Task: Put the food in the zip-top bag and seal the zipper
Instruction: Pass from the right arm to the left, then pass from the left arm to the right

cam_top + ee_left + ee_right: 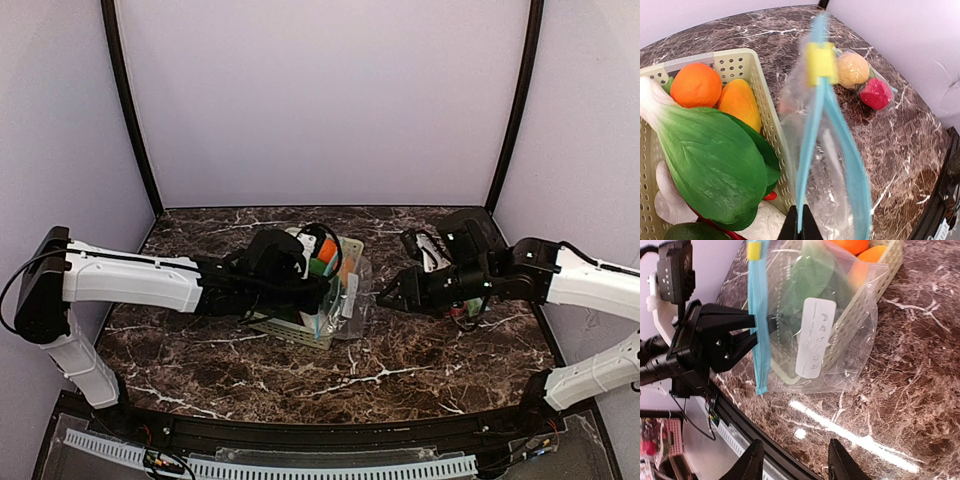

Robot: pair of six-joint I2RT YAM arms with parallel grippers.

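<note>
Left claw point(801, 220) pinches the zip-top bag point(820, 335) by its blue zipper strip point(812, 150); right claw point(796, 445) gapes empty.
Limp, slippery film mid-surface probably handles best by that stiffer strip; light food point(696, 85) sits in the basket point(747, 57) beside it.

Left pincer point(800, 229) shut, right pincer point(796, 464) open.

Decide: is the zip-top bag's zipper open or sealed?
Open: the blue zipper strips spread apart from the yellow slider towards the camera.
</note>
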